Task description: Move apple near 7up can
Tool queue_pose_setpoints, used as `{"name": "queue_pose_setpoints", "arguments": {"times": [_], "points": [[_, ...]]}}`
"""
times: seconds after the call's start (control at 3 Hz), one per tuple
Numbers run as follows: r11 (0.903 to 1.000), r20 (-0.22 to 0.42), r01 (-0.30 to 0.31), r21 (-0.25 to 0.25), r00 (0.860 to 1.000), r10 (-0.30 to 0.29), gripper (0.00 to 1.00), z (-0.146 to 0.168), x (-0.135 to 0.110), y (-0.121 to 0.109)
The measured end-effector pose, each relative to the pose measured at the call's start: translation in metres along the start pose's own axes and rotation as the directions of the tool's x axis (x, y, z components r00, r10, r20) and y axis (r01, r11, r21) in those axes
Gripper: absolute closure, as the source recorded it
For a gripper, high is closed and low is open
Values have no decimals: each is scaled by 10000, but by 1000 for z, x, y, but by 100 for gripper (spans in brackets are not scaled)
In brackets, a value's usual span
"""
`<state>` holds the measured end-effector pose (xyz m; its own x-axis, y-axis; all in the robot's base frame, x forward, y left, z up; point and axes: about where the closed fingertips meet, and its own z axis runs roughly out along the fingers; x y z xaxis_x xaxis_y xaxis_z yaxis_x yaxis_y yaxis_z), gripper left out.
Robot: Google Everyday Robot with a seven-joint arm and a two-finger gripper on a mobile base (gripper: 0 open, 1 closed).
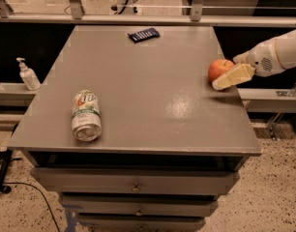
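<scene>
Grey table [153,57]: the apple [218,68] sits at its right edge, about mid-depth. The 7up can [85,115] lies on its side near the front-left, well apart from the apple. The hand [233,76] is in from the right at table height, with its pale tip along the near side of the apple, touching or just beside it. Can't tell if the hand is apart or clamped on the apple, since the far side is hidden behind the fruit.

Step, my read: grasp phase. Apple not lifted and carry not started, so the task is barely begun.

Next move needs:
- a confirmed grip, then a lift off the table
- travel left and toward the front
- set-down just beside the can without bumping it

The can is on its side, so a nudge would likely roll it. The apple is round too, so release low.

Containers:
- The can's silver end faces the camera; full or empty, can't tell.
- 3 drawers [136,182] under the table are all shut, contents hidden.
- A white pump bottle [28,74] stands on the ledge left of the table, fill level not readable.
- A small dark packet [143,34] lies at the far edge, out of the path.
</scene>
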<state>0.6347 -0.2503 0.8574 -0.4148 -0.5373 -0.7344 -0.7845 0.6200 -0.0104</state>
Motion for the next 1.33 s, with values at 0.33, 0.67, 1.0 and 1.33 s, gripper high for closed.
{"name": "queue_pose_setpoints", "arguments": {"times": [0.33,0.67,1.0,1.33], "points": [[9993,526,116,-353,9986,-98,35,16,-6,7],[9980,1096,293,-555,9937,-231,59,17,-23,14],[9922,1686,400,-1181,9855,-197,82,15,-53,47],[9681,2328,548,-2444,9725,38,100,29,-85,112]]}}
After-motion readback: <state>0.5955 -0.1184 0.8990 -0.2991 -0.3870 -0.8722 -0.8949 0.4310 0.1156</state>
